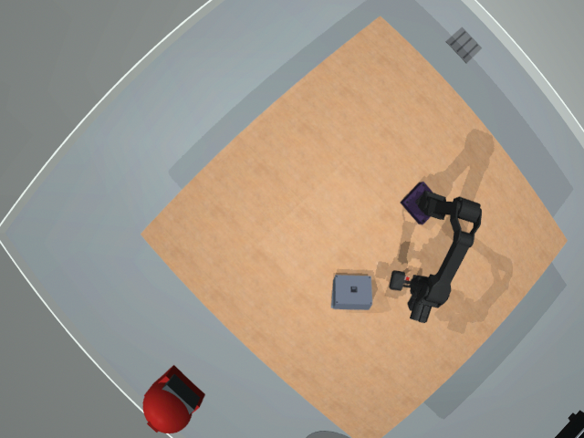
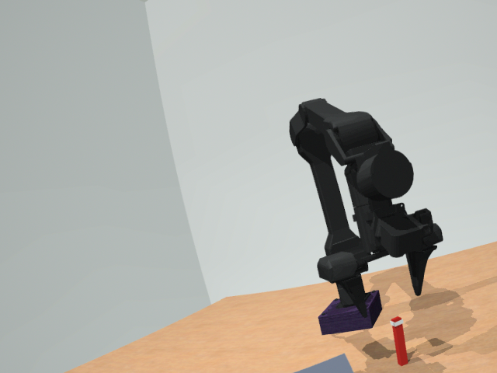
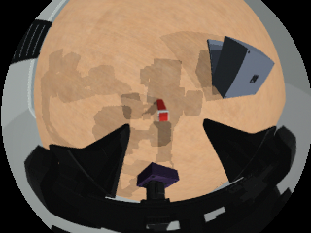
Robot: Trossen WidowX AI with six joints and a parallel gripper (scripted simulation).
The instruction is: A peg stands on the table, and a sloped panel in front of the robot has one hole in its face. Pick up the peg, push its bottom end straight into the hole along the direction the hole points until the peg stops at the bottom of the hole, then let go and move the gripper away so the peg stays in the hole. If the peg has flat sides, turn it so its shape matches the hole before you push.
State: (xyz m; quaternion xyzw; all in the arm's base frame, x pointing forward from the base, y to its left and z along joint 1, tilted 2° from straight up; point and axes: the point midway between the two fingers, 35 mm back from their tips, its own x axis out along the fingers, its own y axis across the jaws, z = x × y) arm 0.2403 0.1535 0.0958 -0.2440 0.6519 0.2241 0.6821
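Note:
A red square peg [image 1: 407, 278] [image 2: 400, 346] [image 3: 163, 116] with a white band near its top stands upright on the table. The blue-grey sloped panel [image 1: 344, 300] [image 2: 331, 366] [image 3: 264, 62] has one dark square hole [image 1: 353, 289] [image 3: 254, 79] in its face; the exterior view shows only a corner of it. My gripper [image 2: 391, 305] [image 3: 167, 124] is wide open and empty, fingers pointing down, above the table near the peg. In the wrist view the peg's top appears between the two fingertips, close to the line joining them. In the top view the arm hides part of the gripper.
The arm's dark purple base block [image 1: 411, 203] [image 2: 347, 324] [image 3: 157, 175] sits on the wooden table [image 1: 264, 188], behind the gripper. The panel stands to the peg's left in the top view. A red object [image 1: 167, 407] lies beyond the table edge.

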